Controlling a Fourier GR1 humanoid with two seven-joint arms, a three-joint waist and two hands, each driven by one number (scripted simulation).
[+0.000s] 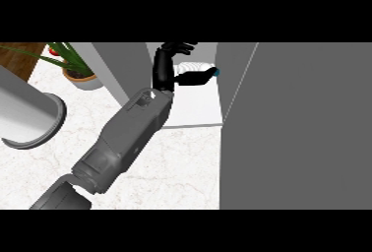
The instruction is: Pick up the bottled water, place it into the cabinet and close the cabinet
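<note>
The bottled water [196, 67], a ribbed clear bottle with a blue cap [216, 72], lies tilted inside the open cabinet, above its white shelf [198, 106], cap pointing right. My left hand [166, 66] reaches into the cabinet beside the bottle, on a long grey forearm that comes in from the lower left. Its fingers [180, 47] spread above the bottle and its thumb [193, 78] stretches out under it, touching it near the cap. The hand looks open. My right hand is out of view.
A wide dark grey panel [305, 123], the cabinet's door or side, fills the right. The cabinet's grey left wall [122, 69] stands beside a potted plant [78, 74]. A large pale round vessel [29, 118] sits at the left on the marble counter [174, 167].
</note>
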